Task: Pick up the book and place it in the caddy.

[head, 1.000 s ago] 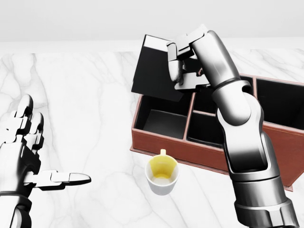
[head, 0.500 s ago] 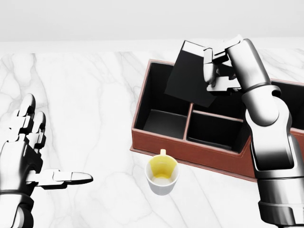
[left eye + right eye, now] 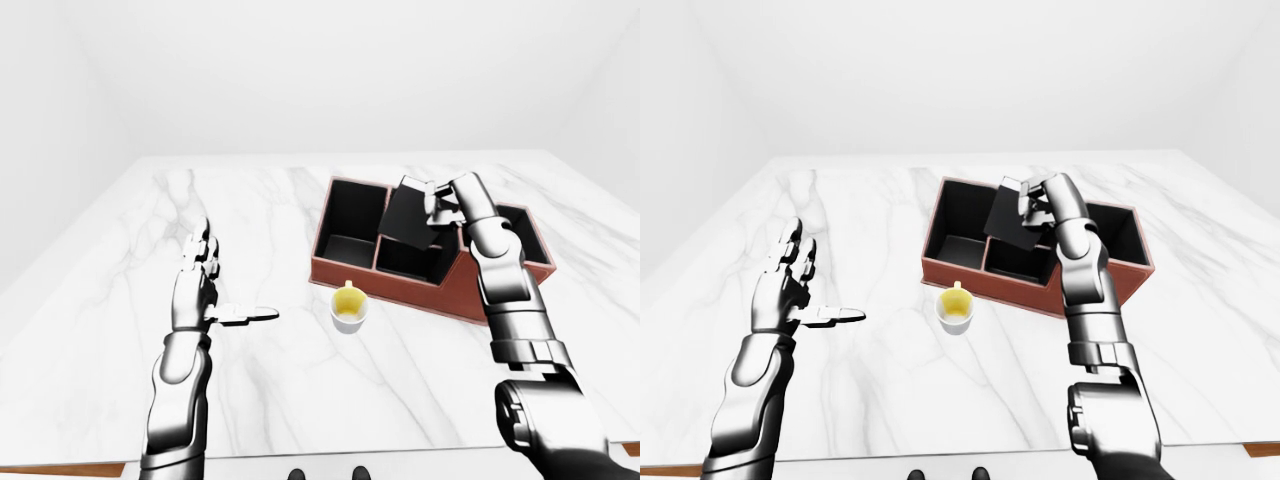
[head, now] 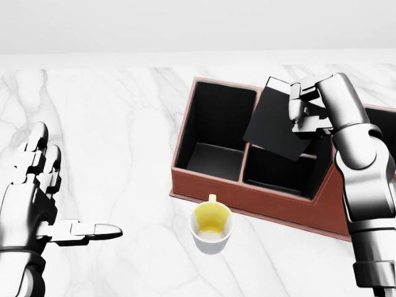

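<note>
The book [image 4: 277,127] is a flat black slab, held tilted in the air over the middle of the caddy. The caddy [image 4: 185,127] is a brown leather tray with black compartments on the marble table, in the right half of the head view. My right hand [image 4: 303,108] is shut on the book's right edge, above the compartment to the right of the centre divider. My left hand [image 4: 43,204] is open and empty at the left of the head view, low over the table, far from the caddy.
A white cup [image 4: 211,229] with a yellow inside stands on the marble table [image 4: 111,124] just below the caddy's lower wall. The table's near edge shows in the left-eye view [image 3: 330,462].
My right hand has carried the book rightward, from over the caddy's upper left corner to over its middle compartments. The left hand has barely moved.
</note>
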Tool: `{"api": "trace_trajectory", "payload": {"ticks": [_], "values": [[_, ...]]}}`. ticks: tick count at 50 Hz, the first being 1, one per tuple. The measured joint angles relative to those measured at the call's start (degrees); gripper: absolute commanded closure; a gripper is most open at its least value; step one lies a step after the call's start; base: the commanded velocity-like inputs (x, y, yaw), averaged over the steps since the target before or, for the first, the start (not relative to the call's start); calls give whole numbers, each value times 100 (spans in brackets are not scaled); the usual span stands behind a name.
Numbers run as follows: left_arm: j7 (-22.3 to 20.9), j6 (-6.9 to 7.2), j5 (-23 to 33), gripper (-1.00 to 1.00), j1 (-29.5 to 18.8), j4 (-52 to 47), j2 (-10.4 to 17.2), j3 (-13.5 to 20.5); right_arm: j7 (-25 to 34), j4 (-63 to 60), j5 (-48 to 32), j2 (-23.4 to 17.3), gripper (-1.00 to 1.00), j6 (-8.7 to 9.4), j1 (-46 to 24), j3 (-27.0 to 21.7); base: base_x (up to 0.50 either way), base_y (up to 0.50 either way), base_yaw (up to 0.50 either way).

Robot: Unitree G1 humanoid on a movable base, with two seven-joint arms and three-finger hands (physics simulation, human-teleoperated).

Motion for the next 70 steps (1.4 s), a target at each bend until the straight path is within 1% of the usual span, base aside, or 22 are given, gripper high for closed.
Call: {"api": "trace_trajectory", "payload": {"ticks": [14, 24, 31, 56, 64, 70], "values": [[8, 0, 22, -100, 18, -14, -12, -18, -162, 844, -172, -115, 100, -2, -274, 77, 0, 0, 0], [7, 0, 24, -100, -41, -11, 7, -13, -131, 1101, -330, -97, 100, -96, -364, 144, 0, 0, 0], [8, 0, 26, -100, -70, -8, 14, -19, -113, 1196, -450, -118, 100, -225, -372, 163, 0, 0, 0], [9, 0, 17, -100, -85, 24, 17, -17, -77, 1184, -914, -103, 100, -594, -155, 207, 0, 0, 0], [12, 0, 16, -100, -87, 56, 17, -22, -125, 1382, -983, -66, 100, -731, -122, 242, 0, 0, 0], [14, 0, 20, -100, -91, 85, 16, -28, -242, 1671, -1019, -62, 100, -870, -188, 273, 0, 0, 0]]}}
